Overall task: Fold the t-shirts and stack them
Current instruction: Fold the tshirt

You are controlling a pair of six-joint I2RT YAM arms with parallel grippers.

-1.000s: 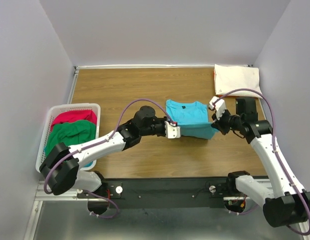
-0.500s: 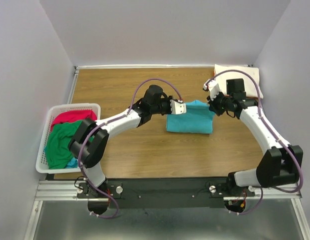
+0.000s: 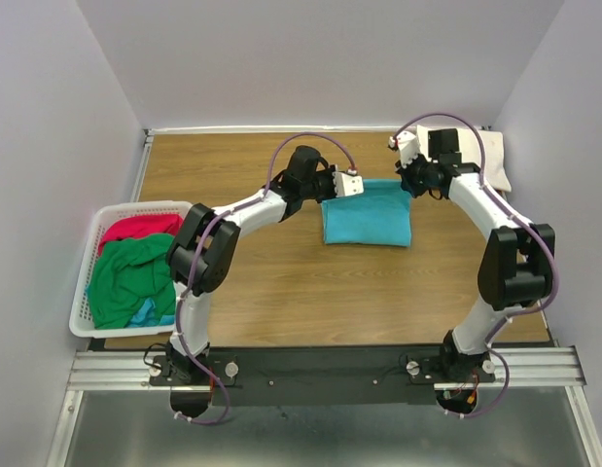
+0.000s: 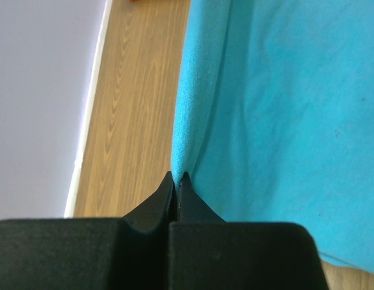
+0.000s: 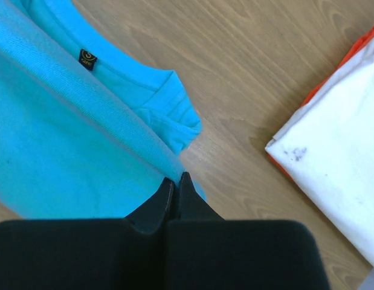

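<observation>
A turquoise t-shirt (image 3: 367, 214) lies folded in half on the wooden table (image 3: 281, 282), its far edge held at both corners. My left gripper (image 3: 351, 184) is shut on the far left corner; the cloth (image 4: 283, 103) runs up from its closed jaws (image 4: 176, 177). My right gripper (image 3: 409, 185) is shut on the far right corner (image 5: 66, 121), next to the collar with its black label (image 5: 87, 59). A folded cream-white t-shirt (image 3: 468, 156) lies at the back right on an orange one (image 5: 350, 57). Red (image 3: 137, 230) and green (image 3: 130, 277) t-shirts fill the basket.
The white plastic lattice basket (image 3: 96, 226) stands at the table's left edge. Grey walls close in on three sides. The cream-white stack (image 5: 338, 139) lies close to the right of my right gripper.
Both grippers carried the shirt's near edge away from me over the shirt, toward the back of the table. The shirt went from half lifted to folded over, its held edge still off the table.
</observation>
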